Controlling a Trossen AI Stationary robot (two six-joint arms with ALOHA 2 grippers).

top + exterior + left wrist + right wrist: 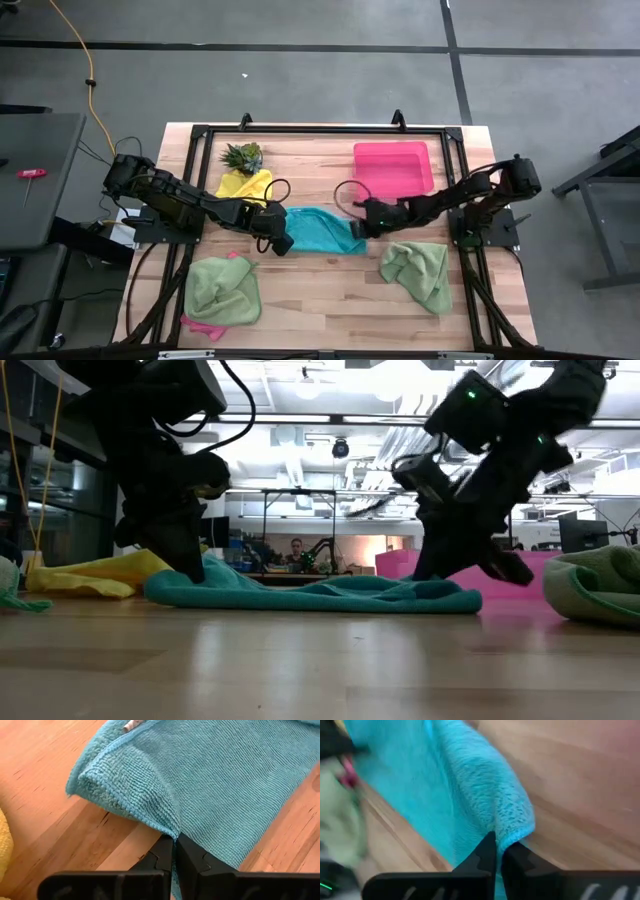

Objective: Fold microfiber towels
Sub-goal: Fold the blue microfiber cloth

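Teal towel (322,230) is my landmark, lying spread at the middle of the wooden table (330,300). I have the left gripper (281,243) clamped on its corner nearest the left arm, and the right gripper (362,229) pinched onto the opposite edge. From that towel, I see the yellow towel (243,186) just beyond the left gripper, one light green towel (222,290) over a pink towel (203,326) nearer, and another light green towel (419,270) past the right gripper.
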